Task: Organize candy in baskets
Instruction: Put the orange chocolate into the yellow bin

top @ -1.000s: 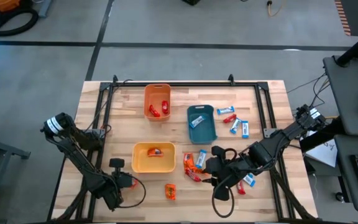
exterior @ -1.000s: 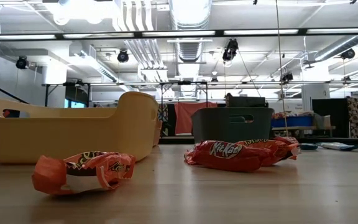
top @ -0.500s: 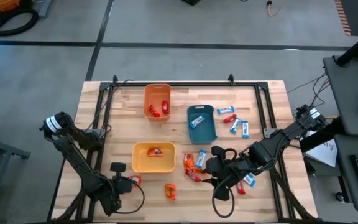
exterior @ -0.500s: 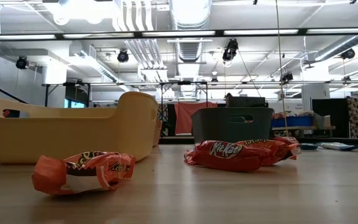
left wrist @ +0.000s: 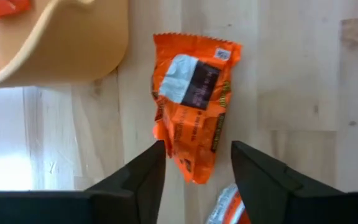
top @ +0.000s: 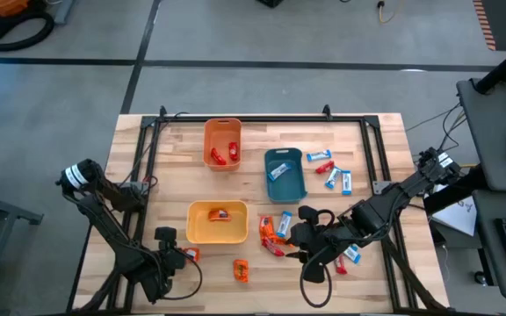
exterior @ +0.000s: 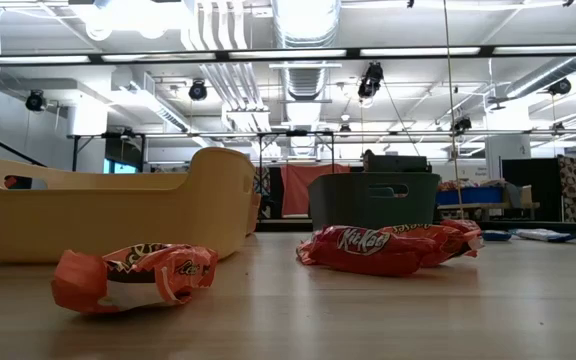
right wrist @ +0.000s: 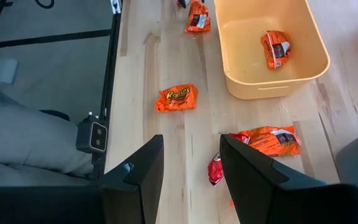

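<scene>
The left claw [top: 185, 255] sits low at the near-left part of the desk [top: 174, 175], just beside the yellow basket [top: 217, 223], its fingers apart on either side of an orange candy [left wrist: 193, 112] that lies flat on the wood and looks free of any grip, though its near end dips between the fingertips. The right claw [top: 299, 239] rests by a cluster of red and orange candies [top: 272, 235] (one light blue among them), fingers apart and empty. The yellow basket holds one orange candy [right wrist: 276, 46]; the orange basket [top: 222, 143] holds red ones, the teal basket [top: 285, 174] a blue one. More blue candies [top: 334, 170] lie loose past the teal basket, and another orange candy [top: 241, 269] lies near the front edge
</scene>
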{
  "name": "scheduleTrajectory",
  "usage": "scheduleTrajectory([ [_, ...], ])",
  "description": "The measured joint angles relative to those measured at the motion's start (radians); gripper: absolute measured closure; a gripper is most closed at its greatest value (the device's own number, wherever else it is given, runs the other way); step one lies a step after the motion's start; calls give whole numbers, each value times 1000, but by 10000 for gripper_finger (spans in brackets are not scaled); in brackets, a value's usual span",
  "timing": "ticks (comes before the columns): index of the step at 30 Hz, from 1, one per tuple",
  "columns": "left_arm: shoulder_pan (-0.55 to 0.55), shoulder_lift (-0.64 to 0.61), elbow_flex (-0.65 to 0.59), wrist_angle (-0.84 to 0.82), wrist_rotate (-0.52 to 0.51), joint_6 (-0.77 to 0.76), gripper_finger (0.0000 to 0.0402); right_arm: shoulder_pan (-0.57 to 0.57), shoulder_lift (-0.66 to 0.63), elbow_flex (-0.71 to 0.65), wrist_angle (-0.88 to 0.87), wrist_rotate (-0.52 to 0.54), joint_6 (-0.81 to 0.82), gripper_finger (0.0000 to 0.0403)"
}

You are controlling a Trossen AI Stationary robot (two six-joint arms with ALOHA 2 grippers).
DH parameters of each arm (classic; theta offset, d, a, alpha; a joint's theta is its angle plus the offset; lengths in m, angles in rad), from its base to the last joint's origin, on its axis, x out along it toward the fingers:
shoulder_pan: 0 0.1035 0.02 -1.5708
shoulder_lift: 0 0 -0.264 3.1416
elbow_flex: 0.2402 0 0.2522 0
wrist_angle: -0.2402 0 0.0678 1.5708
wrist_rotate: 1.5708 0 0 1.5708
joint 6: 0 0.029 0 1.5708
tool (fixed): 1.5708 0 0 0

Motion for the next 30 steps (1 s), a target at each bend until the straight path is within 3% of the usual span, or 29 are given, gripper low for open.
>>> scheduleTrajectory([
  [5, 0, 0, -39, 53, -11, -22, 220, 0, 0, 0, 0, 0, -6, 254],
  [10, 0, 1, -69, 93, -10, -23, 235, 0, 0, 0, 0, 0, -9, 254],
  [15, 0, 1, -80, 96, -10, -25, 276, 0, 0, 0, 0, 0, -9, 254],
  [24, 0, 1, -92, 106, 1, -38, 387, 0, 0, 0, 0, 0, -9, 254],
  [30, -2, 0, -59, 67, 72, -28, 393, 0, 0, 0, 0, 0, -12, 254],
])
